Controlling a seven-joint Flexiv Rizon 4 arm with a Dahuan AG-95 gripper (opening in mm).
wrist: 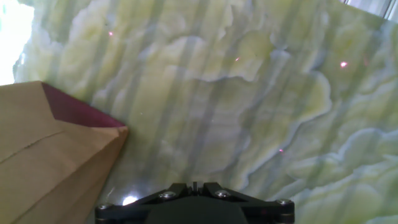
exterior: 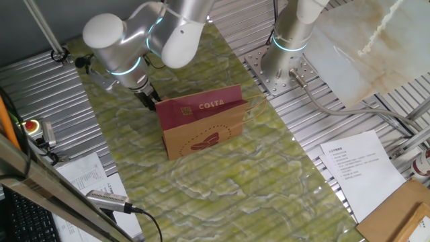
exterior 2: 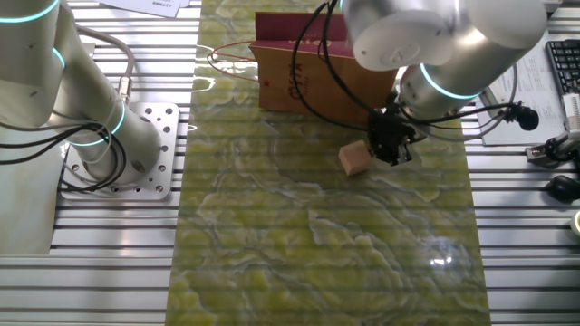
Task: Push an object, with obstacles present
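Observation:
The object, a small light-tan wooden cube, lies on the green marbled mat just in front of the obstacle. That obstacle is a brown paper bag with a maroon band and "COSTA" lettering, standing upright. My gripper is low over the mat, right beside the cube on its right, fingers together and holding nothing. In one fixed view the gripper is behind the bag's left end, and the cube is hidden. The hand view shows the shut fingertips, the bag's corner at left, and no cube.
A second arm's base is bolted at the mat's far side. Printed papers and a cardboard sheet lie off the mat. A keyboard and cables sit beside the mat's other edge.

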